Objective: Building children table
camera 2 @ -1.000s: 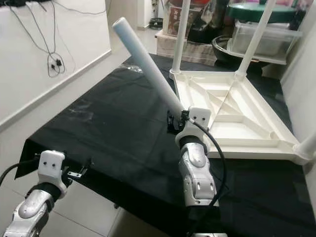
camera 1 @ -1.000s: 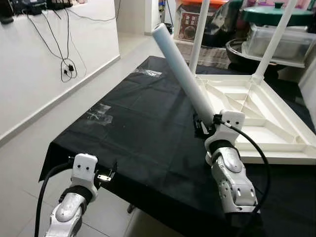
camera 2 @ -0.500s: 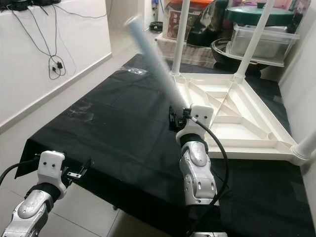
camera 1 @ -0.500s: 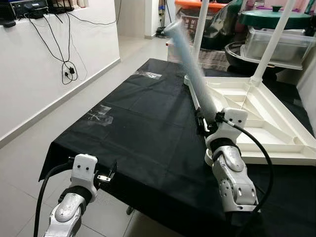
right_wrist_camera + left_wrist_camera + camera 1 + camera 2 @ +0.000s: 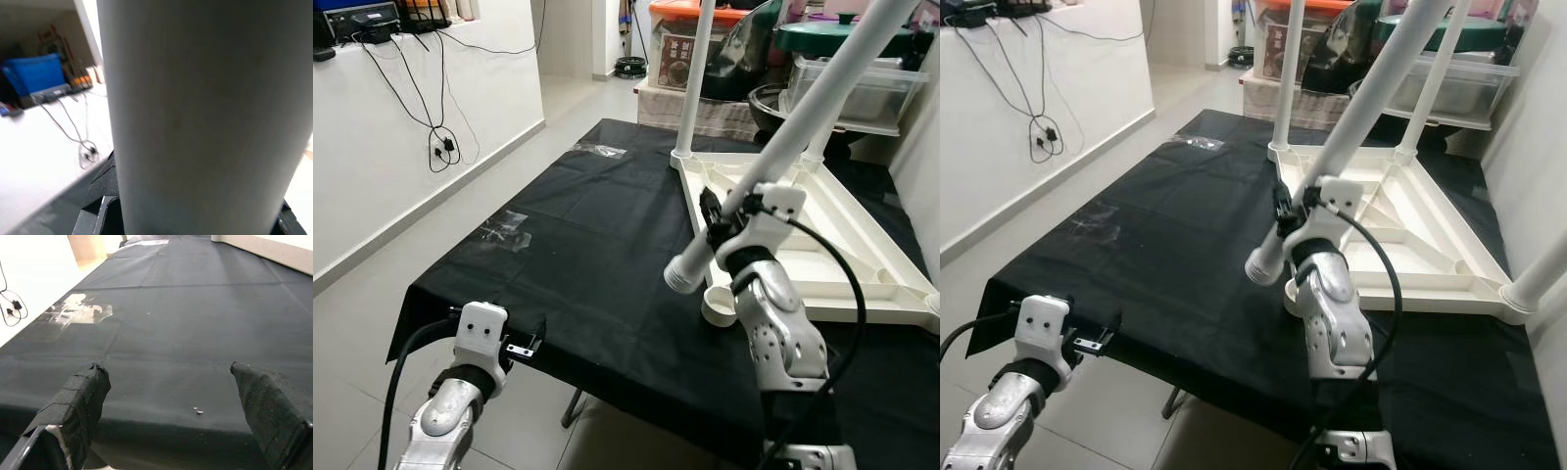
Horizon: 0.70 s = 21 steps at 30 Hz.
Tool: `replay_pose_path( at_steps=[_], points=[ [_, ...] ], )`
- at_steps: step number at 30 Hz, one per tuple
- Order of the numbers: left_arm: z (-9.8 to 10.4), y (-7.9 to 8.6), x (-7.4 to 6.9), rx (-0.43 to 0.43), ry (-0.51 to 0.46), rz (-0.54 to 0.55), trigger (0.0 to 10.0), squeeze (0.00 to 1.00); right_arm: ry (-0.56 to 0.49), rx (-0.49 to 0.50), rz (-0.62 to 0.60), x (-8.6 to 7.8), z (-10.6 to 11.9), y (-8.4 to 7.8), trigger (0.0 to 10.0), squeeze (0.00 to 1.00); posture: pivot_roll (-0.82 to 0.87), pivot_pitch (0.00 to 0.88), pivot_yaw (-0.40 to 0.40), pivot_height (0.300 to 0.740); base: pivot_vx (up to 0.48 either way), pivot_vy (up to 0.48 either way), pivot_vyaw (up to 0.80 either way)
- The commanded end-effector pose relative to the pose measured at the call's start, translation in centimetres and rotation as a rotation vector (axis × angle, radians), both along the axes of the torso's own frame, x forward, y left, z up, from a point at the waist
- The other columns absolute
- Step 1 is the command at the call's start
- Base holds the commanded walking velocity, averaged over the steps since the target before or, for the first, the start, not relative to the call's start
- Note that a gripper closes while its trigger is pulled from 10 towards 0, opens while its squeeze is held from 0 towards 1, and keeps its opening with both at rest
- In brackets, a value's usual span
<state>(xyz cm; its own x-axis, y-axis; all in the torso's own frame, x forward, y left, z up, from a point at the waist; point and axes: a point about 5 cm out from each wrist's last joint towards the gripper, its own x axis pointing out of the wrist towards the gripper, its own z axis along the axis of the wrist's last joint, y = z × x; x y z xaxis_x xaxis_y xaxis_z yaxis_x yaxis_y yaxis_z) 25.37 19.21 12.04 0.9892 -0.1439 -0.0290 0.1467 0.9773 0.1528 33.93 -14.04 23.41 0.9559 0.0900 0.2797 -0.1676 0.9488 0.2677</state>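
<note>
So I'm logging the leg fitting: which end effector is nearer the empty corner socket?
Right. The right end effector holds the white leg just above the socket; the left end effector hangs off the table's near edge.

A black cloth (image 5: pixel 587 245) covered the work surface, patches of clear tape (image 5: pixel 509 227) stuck to it. Black cables (image 5: pixel 440 147) dangled down the white wall (image 5: pixel 401 166) beyond. At the back stood a clear storage bin (image 5: pixel 862 88), a green lid (image 5: pixel 822 34) and an orange-topped box (image 5: pixel 680 44).
</note>
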Motion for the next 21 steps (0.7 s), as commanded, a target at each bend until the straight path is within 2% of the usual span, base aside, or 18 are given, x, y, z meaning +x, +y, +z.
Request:
replay_pose_path(
  at_steps=[1,5,10,13,21],
  points=[
    [0.4,0.4,0.1,0.001,-0.006,-0.017,10.0,0.00,-0.035,0.014,0.017,0.1,1.1,-0.1,0.0,0.00,0.06,0.000,-0.052,0.740,0.000,0.000,0.00],
    [1.2,0.8,0.3,0.014,-0.026,-0.044,10.0,0.00,-0.062,0.027,0.086,0.2,2.0,0.8,0.0,0.00,0.06,0.000,-0.052,0.740,0.000,0.000,0.00],
    [2.9,1.1,0.2,0.012,-0.048,-0.122,10.0,0.00,-0.103,0.050,0.269,-0.9,2.8,3.4,0.0,0.00,0.06,0.000,-0.057,0.740,0.000,0.000,0.00],
    [2.9,0.9,0.1,0.010,-0.043,-0.147,10.0,0.00,-0.113,0.051,0.324,-1.2,2.9,4.2,0.0,0.00,0.07,0.000,-0.057,0.740,0.000,0.000,0.00],
    [2.4,0.3,-0.3,0.003,-0.021,-0.185,10.0,0.00,-0.109,0.061,0.379,-1.6,2.8,5.2,0.0,0.00,0.07,0.000,-0.057,0.740,0.000,0.000,0.00]
  ],
)
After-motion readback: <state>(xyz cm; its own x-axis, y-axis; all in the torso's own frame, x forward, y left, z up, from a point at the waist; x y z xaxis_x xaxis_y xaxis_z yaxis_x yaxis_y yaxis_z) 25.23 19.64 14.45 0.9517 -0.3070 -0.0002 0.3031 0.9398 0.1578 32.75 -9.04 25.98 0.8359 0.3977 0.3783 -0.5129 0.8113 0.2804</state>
